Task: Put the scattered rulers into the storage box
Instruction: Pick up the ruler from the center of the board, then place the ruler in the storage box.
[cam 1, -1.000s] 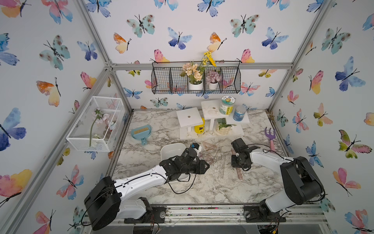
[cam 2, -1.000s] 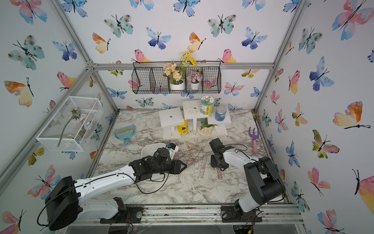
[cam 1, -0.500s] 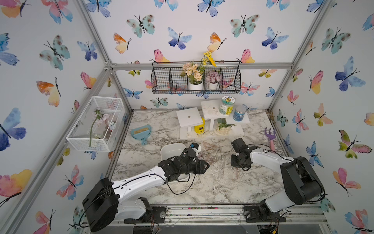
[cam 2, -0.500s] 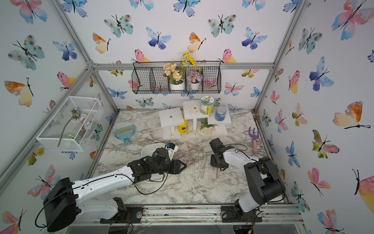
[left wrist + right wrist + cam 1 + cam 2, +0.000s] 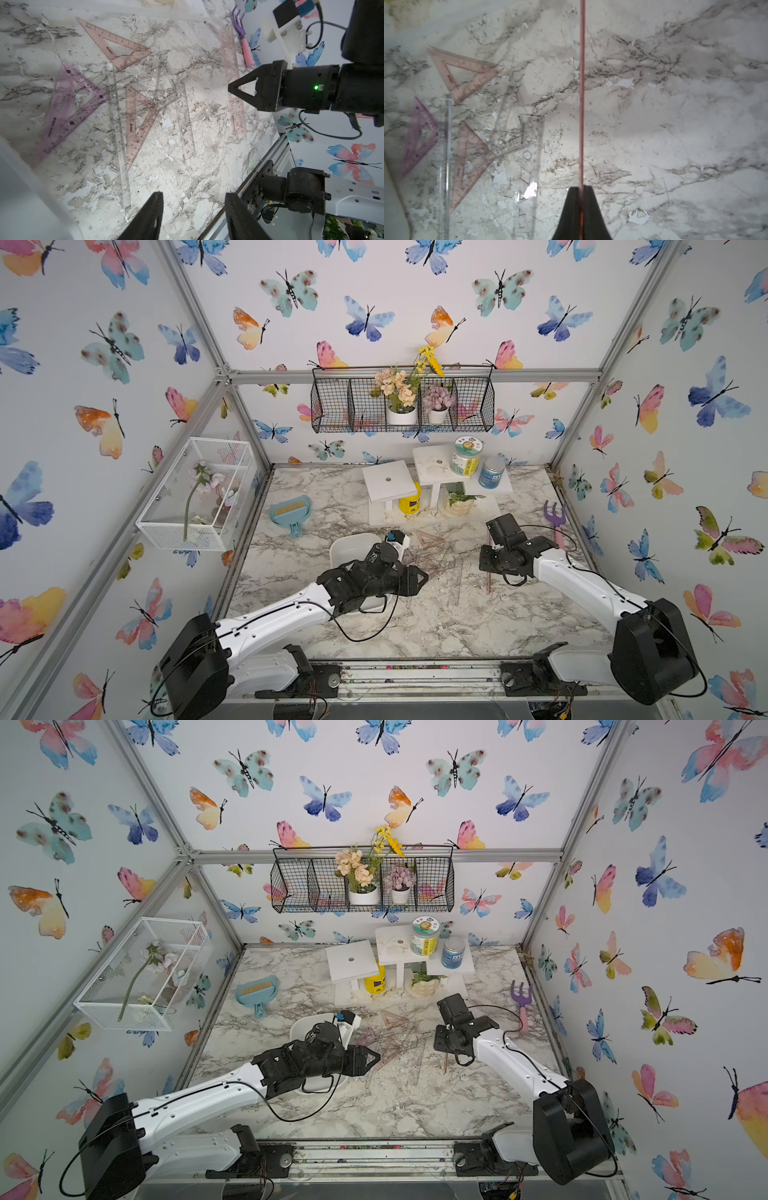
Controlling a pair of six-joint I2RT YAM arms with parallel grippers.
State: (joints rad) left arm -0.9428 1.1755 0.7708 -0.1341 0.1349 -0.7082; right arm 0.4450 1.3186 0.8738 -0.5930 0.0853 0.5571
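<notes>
Right gripper pinches a pink ruler.
Its fingers are pressed tight on it. The left gripper has its fingers spread apart and holds nothing. The other rulers lie flat on the table between the arms. The white storage box sits on the table, partly under the left arm.

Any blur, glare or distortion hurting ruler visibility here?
Right wrist: soft throughout, the set squares smeared, the gripped pink ruler only an edge-on line. Left wrist: scale marks crisp, the storage box a blur. In both top views: clear rulers nearly vanish into the marble.
</notes>
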